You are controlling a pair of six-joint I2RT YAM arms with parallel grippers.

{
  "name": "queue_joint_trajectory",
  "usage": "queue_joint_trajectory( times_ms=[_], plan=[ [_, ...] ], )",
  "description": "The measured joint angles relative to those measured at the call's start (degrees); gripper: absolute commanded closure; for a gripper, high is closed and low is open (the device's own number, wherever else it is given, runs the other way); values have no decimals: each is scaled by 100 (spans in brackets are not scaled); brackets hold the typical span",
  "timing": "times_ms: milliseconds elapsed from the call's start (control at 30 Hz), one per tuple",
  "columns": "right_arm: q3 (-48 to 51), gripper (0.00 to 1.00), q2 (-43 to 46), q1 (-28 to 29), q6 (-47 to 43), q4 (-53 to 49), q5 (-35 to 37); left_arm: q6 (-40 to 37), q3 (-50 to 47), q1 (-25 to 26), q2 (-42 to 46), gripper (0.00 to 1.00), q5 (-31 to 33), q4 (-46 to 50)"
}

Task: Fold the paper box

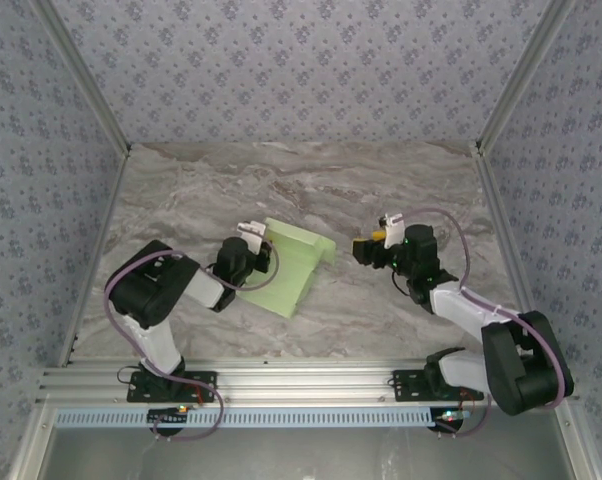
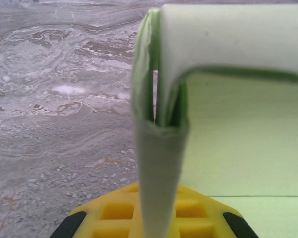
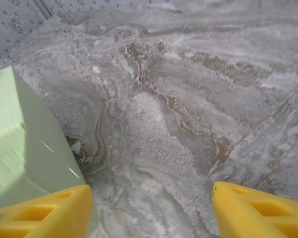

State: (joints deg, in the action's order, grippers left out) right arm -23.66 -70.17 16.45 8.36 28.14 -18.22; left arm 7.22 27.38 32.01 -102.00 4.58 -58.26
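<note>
1. Your left gripper [image 1: 254,237] is pressed together on the box [image 1: 291,270], pinching the card at the edge nearest that hand.
2. From the left wrist, a doubled strip of pale green card comes up from between the yellow fingers [image 2: 114,213]. It stands upright just ahead of them, with its layers slightly parted at the top.
3. Above that strip, a paler flap bends off to the gripper's right. Below the flap, a flat green panel lies on the table [image 1: 401,190], also to the gripper's right.
4. To that gripper's left and ahead of it you have the marbled table.
5. From above, the box looks partly folded. One raised side runs from the left gripper towards the right one, and a flat panel spreads out on the near side of it.
6. Your right gripper [image 1: 369,244] is spread wide, and the table shows between its fingers.
7. The box's end sits just to the left of the right gripper, beside its left finger [image 3: 40,213]. You cannot tell from these views whether card and finger touch.
8. Ahead of the right gripper and to its right lies the table.
9. Both grippers sit low over the table, with the box between them.
</note>
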Motion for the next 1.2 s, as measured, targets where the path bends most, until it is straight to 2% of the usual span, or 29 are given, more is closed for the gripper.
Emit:
queue_joint_trajectory(
  times_ms=[200, 433, 533, 633, 800, 1200],
  plan=[
    [-136, 39, -407, 0, -691, 621, -699, 125, 44, -210, 520, 100, -317, 592],
    [-595, 39, -782, 769, -1622, 533, -1471, 251, 142, -437, 820, 100, -833, 1064],
    [-634, 39, -800, 933, -1764, 514, -1565, 372, 208, -638, 824, 100, -1132, 1165],
    [-691, 40, -870, 1078, -1853, 426, -1561, 501, 216, -782, 824, 100, -1349, 1224],
    [-728, 46, -1021, 1384, -1875, 487, -1147, 575, 216, -800, 824, 100, -1589, 1274],
    [-1025, 55, -1209, 1631, -1744, 577, -455, 693, 216, -800, 824, 100, -1674, 1276]
  ],
)
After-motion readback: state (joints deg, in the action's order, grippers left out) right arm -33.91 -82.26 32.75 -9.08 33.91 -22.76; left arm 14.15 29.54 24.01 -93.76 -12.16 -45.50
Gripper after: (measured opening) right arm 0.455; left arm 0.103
